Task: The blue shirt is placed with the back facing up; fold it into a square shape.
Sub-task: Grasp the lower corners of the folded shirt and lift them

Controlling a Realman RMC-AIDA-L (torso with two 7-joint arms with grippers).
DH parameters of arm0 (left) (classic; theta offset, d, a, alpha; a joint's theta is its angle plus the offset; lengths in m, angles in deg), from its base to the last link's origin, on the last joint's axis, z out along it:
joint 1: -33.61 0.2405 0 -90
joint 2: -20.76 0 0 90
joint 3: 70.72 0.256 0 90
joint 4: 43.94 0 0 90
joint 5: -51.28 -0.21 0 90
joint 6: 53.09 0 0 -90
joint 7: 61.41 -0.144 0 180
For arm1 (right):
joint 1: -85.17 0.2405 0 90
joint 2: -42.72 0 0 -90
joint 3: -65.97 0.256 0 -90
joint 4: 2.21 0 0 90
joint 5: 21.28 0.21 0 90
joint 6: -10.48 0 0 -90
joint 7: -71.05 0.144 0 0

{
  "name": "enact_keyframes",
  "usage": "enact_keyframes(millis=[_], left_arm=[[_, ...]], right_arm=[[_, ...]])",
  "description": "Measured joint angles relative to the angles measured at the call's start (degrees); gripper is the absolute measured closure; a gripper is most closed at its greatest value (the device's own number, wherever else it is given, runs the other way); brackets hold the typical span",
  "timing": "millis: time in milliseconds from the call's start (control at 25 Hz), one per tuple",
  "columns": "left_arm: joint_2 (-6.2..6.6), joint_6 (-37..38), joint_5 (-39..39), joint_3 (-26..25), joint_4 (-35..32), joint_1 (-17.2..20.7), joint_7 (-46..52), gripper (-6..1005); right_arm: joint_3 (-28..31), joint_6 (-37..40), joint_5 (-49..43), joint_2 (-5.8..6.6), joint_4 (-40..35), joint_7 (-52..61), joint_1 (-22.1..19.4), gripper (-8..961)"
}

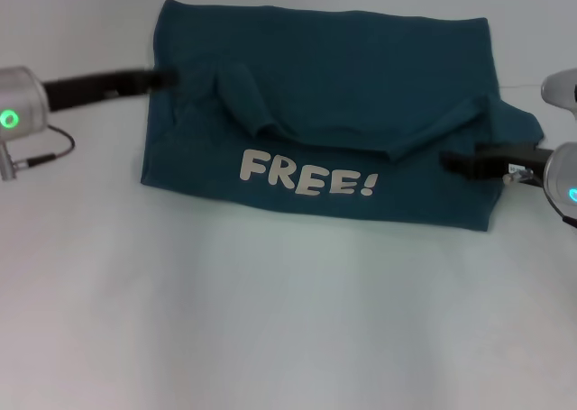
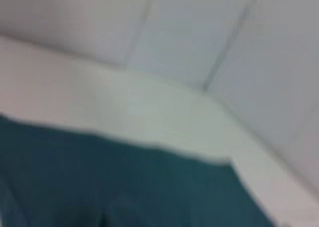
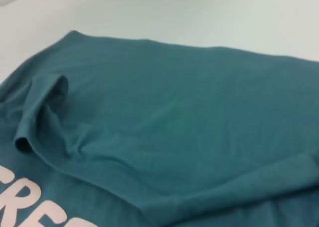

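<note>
The blue shirt (image 1: 343, 77) is lying on the white table (image 1: 270, 320), toward its far side, partly folded into a wide rectangle. The plain upper part is doubled forward over the lower part, so its folded edge is running in a slack, wavy line just above the pale "FREE!" lettering (image 1: 306, 176), which is facing up along the near strip. 1 sleeve is bunching into a raised ridge near the left of the fold, and the right wrist view is showing that same ridge (image 3: 37, 112) standing up from the cloth.

The left gripper (image 1: 162, 77) is reaching in from the left and is moving well above the shirt's left edge near the far corner; its tip is dark against the cloth, so whether it is pinching fabric cannot be told. The right gripper (image 1: 455, 160) is lying over the shirt's right edge beside the fold, and its finger state is likewise unclear.

The left wrist view is showing teal cloth (image 2: 124, 187) against pale table, possibly the shirt's far edge, and grey panels beyond the table.
</note>
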Motion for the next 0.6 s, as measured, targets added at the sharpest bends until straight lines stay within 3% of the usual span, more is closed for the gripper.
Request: enact_keyframes(millis=[160, 280, 600], left_arm=[[-0.73, -2.13, 6.69, -3.51, 1.62, 0.14, -4.98, 658], [-1.73, -4.45, 7.98, -3.29, 1.37, 0.07, -7.06, 679], [-2.33, -7.52, 7.93, -0.59, 1.15, -3.31, -10.18, 692]], right_arm=[[0.07, 0.00, 0.02, 0.06, -0.04, -5.47, 0.93, 309], [1.33, -0.09, 0.02, 0.16, -0.24, -10.91, 1.31, 309], [7.86, -0.07, 0.16, 0.25, -1.49, -16.83, 1.93, 308]])
